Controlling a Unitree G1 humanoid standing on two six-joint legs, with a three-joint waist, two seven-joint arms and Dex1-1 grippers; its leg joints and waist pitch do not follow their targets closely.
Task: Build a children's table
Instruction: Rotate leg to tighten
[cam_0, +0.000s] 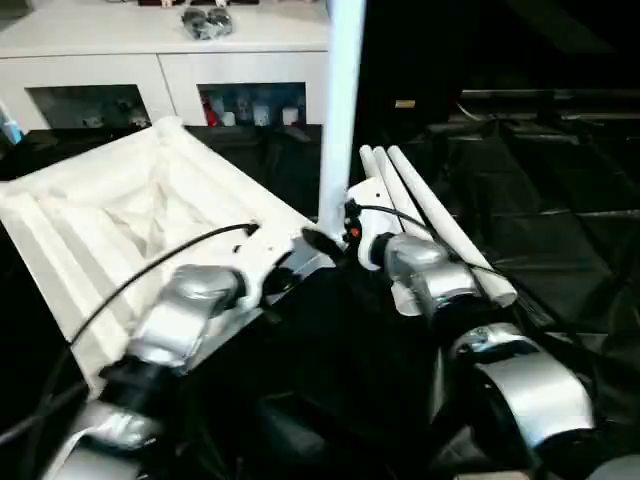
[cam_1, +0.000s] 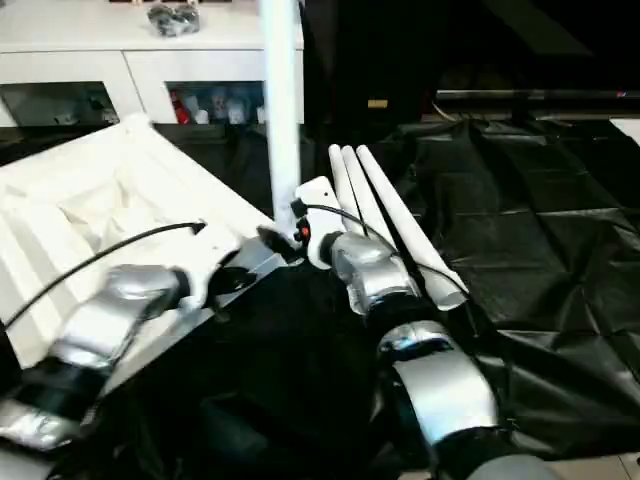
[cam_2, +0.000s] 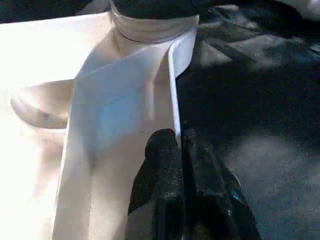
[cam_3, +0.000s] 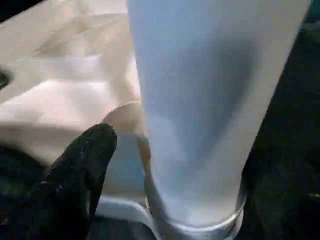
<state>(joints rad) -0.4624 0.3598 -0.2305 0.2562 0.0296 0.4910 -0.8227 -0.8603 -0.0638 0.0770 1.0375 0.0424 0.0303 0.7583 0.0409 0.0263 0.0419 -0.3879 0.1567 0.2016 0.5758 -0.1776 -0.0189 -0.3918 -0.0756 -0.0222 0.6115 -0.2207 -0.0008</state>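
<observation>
Right, biggest first: bench (cam_1: 560, 250) w/ crinkly black sheeting, glossy where light hits. Behind it a white cabinet (cam_0: 160, 60), flat top, glass-front doors, small coloured bits inside.

On the bench's left side lies the table top (cam_0: 110, 215), white plastic, rectangular, upside down so the ribbed underside faces up; raised ribs run along its length, corners rounded. It sits skewed, one corner pointing toward the cabinet, another toward the robot's arms.

One leg (cam_0: 340, 110) stands upright in the near corner socket (cam_3: 200, 227), a smooth white tube, running up out of frame. Right wrist view shows its foot seated in the round collar of the socket. Three more legs (cam_1: 385, 225) lie side by side on the sheeting just right of that corner, close together, long tapered tubes angled away toward the back.

Left arm: silver forearm comes in low from the left, over the top's near edge, black cable looping above it. Left claw (cam_2: 181, 145) is pinched tight on the thin upright rim of the top, close to the socket, one black finger each side of the rim.

Right arm: silver forearm reaches fwd beside the lying legs, wrist near the upright leg's base. Right claw (cam_3: 150, 150) stands wide, gripping nothing; one black finger (cam_3: 85, 165) sits just beside the leg, a gap between them.
</observation>
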